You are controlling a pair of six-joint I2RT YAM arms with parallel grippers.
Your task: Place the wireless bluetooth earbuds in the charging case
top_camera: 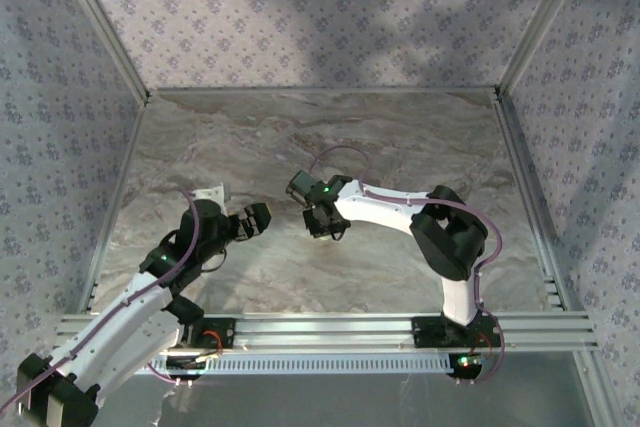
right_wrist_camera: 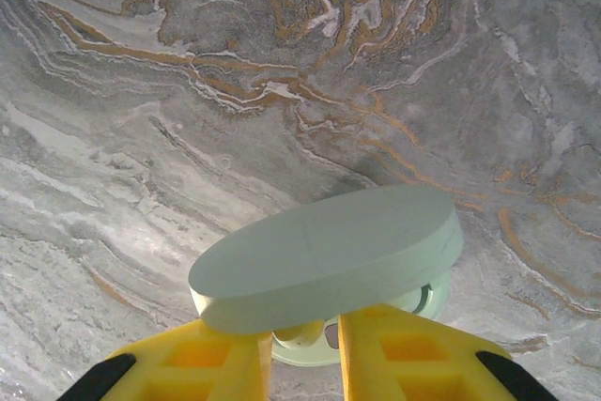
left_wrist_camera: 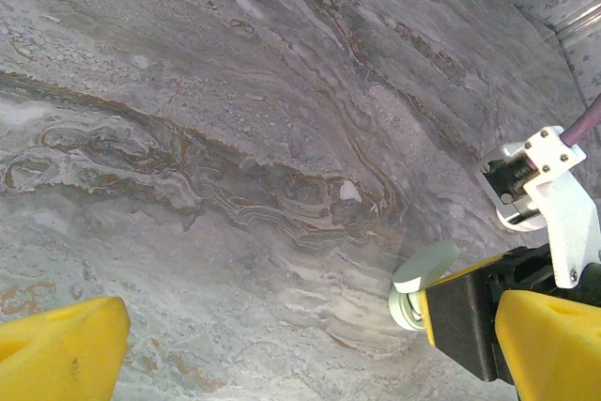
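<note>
The task looks nearly done. The charging case (right_wrist_camera: 324, 260) sits low over the tabletop (top_camera: 400, 137) near its middle with its lid raised, so opening is done. The right gripper (right_wrist_camera: 305, 356) has its yellow fingers over the open case's wells, at an earbud; whether they clamp it or merely flank it cannot be told. The left gripper (top_camera: 252, 219) hangs just beside it to the left, jaws spread wide and holding nothing. Inside the case, part of an earbud can be made out between the fingertips, below the lid. A small white patch on the tabletop near the case is part of the marble pattern. At most the last seating and letting go seems left to do.
</note>
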